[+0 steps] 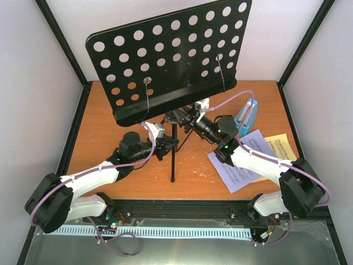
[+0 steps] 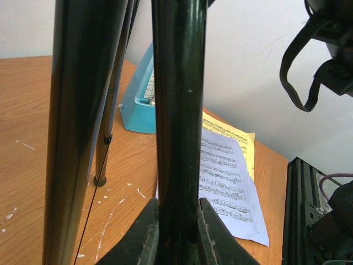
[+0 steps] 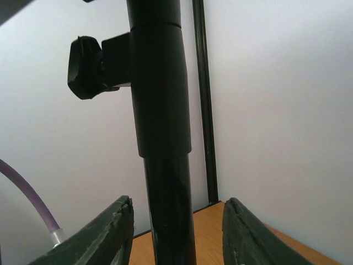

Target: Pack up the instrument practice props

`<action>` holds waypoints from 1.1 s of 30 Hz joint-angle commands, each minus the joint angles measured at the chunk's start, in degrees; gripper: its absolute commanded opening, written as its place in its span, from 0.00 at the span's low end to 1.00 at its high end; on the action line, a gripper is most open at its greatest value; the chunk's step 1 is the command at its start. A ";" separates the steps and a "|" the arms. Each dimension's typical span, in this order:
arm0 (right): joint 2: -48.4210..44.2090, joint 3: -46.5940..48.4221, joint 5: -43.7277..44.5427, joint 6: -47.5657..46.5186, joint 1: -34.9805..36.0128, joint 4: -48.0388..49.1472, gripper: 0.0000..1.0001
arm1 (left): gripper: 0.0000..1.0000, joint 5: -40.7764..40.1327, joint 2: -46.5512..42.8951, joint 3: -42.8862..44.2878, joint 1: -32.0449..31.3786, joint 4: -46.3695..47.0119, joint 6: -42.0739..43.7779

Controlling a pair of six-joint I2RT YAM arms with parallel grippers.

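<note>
Music stand (image 1: 176, 94) pole clamped in left claw (image 2: 177, 208); right claw (image 3: 176, 205) apart around it.

Left pincer (image 2: 177, 208) seemingly clamped, right (image 3: 177, 203) open

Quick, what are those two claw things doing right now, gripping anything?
Left end effector: closed on the music stand pole.
Right end effector: open around the same pole, not gripping it.

One music stand (image 1: 176, 102), two pages (image 1: 240, 171), one metronome (image 1: 246, 118)
</note>
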 commanded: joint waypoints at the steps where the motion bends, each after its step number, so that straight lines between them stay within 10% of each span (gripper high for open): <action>1: 1.43 2.00 -0.13 -0.20 0.34 5.35 0.43 | 0.00 1.69 -1.33 1.99 0.10 5.72 0.56; 13: 5.58 3.66 1.02 -0.73 0.91 12.30 0.30 | 0.00 2.22 -0.78 2.63 0.10 5.81 0.98; 20: 6.32 4.47 -0.04 -1.11 1.00 12.06 0.04 | 0.00 1.35 -1.45 2.82 0.10 5.53 0.63; 33: 0.10 3.93 1.26 -4.82 4.91 2.47 0.03 | 0.00 -0.98 -8.09 7.81 0.10 0.92 3.20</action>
